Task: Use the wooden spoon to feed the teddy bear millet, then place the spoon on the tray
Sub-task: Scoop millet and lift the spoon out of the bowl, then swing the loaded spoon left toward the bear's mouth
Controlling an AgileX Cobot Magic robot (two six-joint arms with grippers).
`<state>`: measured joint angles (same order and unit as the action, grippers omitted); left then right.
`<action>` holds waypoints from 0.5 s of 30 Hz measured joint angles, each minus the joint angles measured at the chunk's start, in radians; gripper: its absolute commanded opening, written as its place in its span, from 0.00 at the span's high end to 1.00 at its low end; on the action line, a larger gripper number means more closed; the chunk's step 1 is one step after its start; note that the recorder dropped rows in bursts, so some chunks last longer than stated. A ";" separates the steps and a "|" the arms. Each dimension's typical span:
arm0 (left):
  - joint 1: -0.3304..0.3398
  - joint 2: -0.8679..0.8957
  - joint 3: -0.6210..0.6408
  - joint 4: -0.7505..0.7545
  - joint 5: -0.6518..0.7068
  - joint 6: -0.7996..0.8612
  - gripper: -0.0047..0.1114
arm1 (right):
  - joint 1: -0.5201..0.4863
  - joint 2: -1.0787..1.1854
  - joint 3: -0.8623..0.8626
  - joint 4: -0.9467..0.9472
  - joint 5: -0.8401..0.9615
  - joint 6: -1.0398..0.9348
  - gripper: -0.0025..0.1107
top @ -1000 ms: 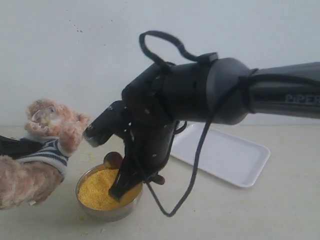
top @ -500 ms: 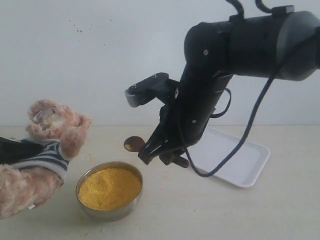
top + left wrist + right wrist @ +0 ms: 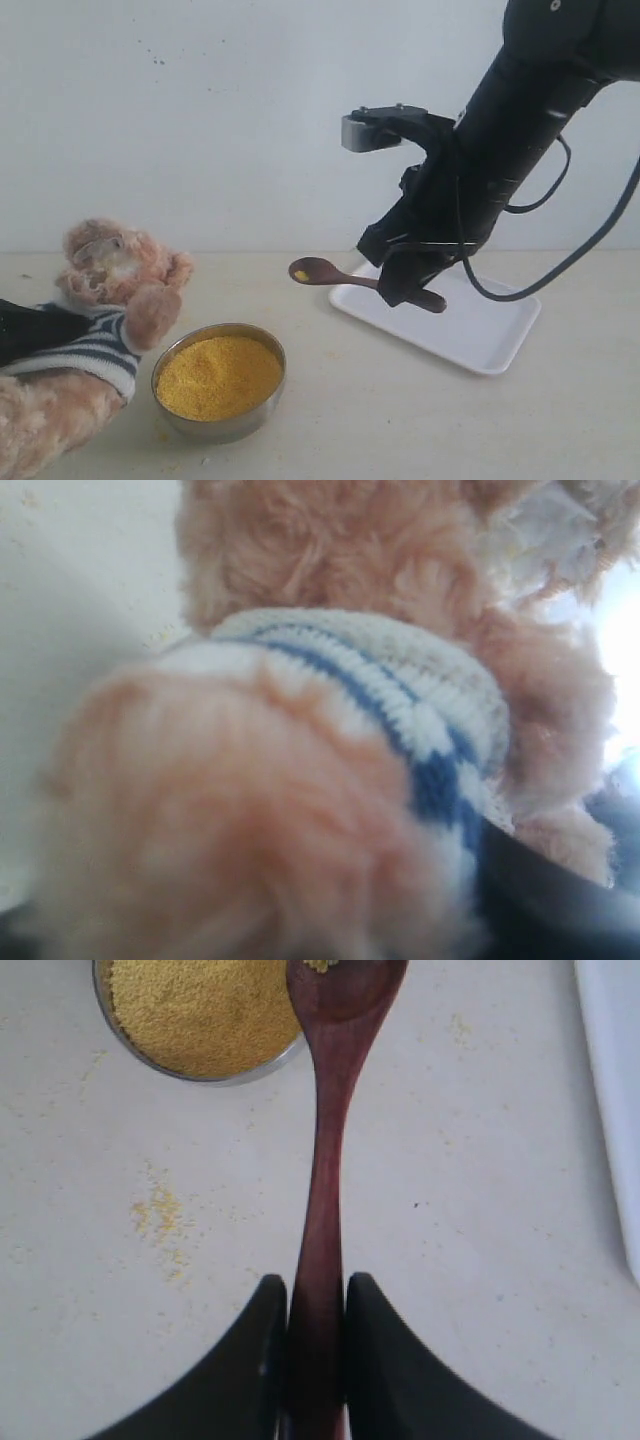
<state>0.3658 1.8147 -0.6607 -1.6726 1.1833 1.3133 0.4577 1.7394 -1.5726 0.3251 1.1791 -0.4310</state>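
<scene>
Gripping the wooden spoon (image 3: 315,271), our right jaws point its long axis at the teddy bear (image 3: 110,270) — well apart; left jaws unclear.

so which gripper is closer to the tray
Right. The right gripper hangs just beside the tray, holding the wooden spoon; the left gripper is far across, at the teddy bear.

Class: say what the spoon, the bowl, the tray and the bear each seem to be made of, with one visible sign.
Wooden spoon: wood, dark reddish, smooth, faint grain along the handle.
Bowl: metal, probably steel, shiny reflective wall.
Tray: likely plastic, plain white, moulded rim.
Teddy bear: fuzzy plush, with a knitted striped shirt.
</scene>
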 measured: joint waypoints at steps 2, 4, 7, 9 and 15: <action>0.000 -0.014 0.027 0.000 0.003 0.007 0.92 | -0.006 -0.008 0.000 0.022 0.020 -0.010 0.98; 0.000 -0.027 0.055 0.000 0.004 0.009 0.92 | -0.006 -0.012 0.000 0.047 0.030 -0.012 0.98; 0.000 -0.033 0.095 -0.005 0.006 0.009 0.92 | -0.006 -0.014 0.000 0.099 0.036 -0.012 0.98; 0.000 -0.034 0.124 -0.022 0.006 0.009 0.92 | -0.006 -0.014 0.000 0.132 0.037 -0.012 0.98; 0.000 -0.036 0.164 -0.049 -0.029 0.009 0.92 | -0.006 -0.014 0.000 0.188 0.037 -0.014 0.98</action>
<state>0.3658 1.7784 -0.4970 -1.7214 1.1544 1.3221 0.4512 1.7258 -1.5726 0.5132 1.2158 -0.4453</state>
